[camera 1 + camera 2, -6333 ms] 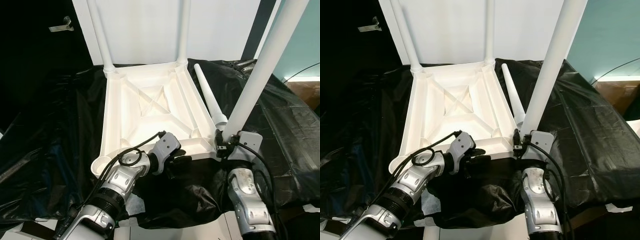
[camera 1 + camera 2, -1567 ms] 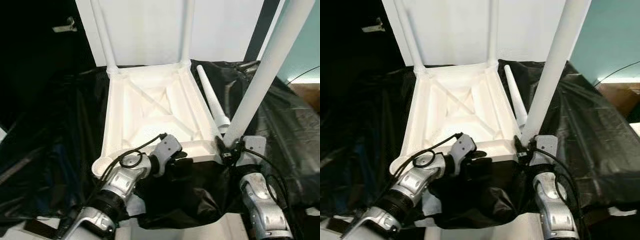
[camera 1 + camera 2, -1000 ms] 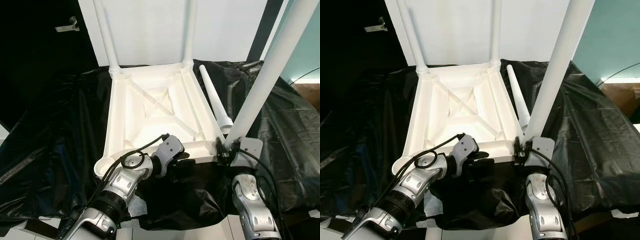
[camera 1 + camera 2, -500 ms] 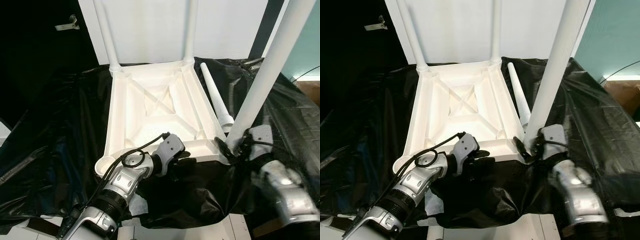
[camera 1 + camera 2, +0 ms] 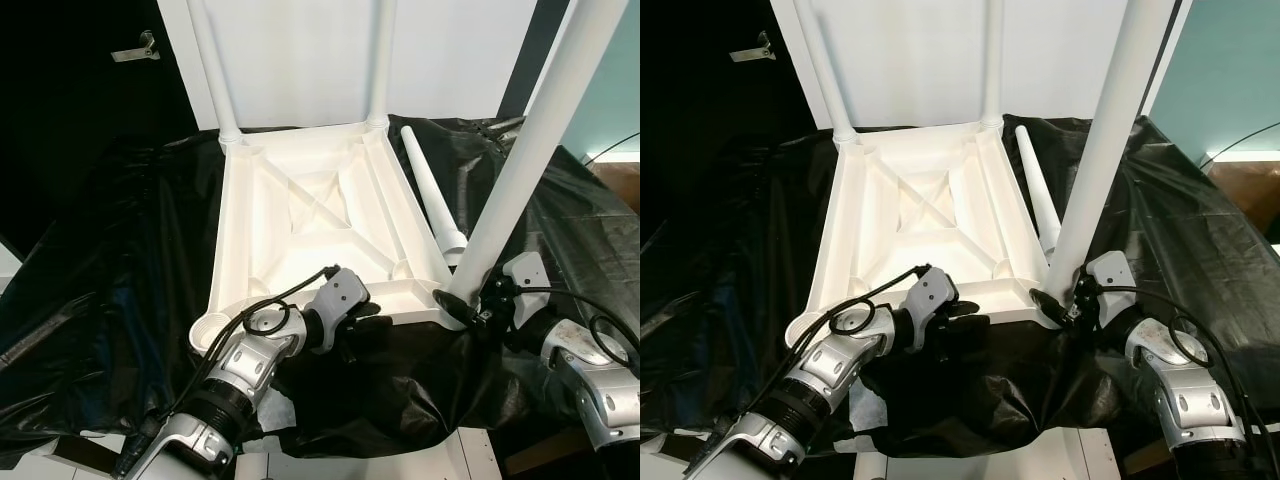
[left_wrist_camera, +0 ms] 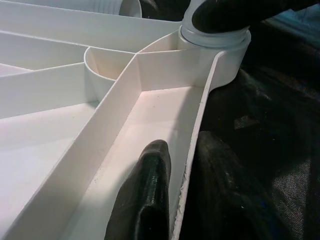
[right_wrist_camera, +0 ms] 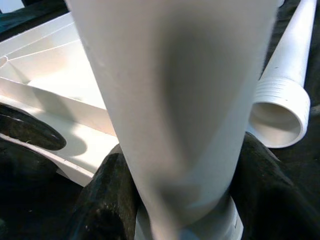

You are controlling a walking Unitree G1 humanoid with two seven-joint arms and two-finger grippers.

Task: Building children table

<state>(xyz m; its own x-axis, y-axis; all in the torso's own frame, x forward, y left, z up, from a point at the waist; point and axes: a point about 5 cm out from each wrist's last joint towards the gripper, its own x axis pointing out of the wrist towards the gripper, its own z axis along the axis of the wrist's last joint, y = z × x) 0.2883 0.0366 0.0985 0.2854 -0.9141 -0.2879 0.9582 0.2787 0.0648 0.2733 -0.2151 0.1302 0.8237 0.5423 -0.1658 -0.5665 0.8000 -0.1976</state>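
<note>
A white plastic tabletop (image 5: pixel 300 230) lies upside down on a black sheet. Two legs (image 5: pixel 213 70) (image 5: pixel 380 60) stand in its far corners. A third leg (image 5: pixel 520 160) rises from the near right corner, and my right gripper (image 5: pixel 462 305) is shut around its base; its black fingers (image 7: pixel 107 195) hug the leg on both sides. My left gripper (image 5: pixel 355 322) is shut on the tabletop's near rim (image 6: pixel 192 135), one finger (image 6: pixel 150 195) inside the rim and one outside. A loose leg (image 5: pixel 430 200) lies beside the tabletop's right edge.
The near left corner socket (image 5: pixel 207 328) stands open beside my left forearm. The crumpled black sheet (image 5: pixel 110 260) covers most of the work surface. A white wall panel (image 5: pixel 300 60) stands behind, and a brown box (image 5: pixel 622 180) sits at the far right.
My right arm has swung out to the right while its gripper stays on the base of the near right leg. The left gripper keeps its hold on the rim.
</note>
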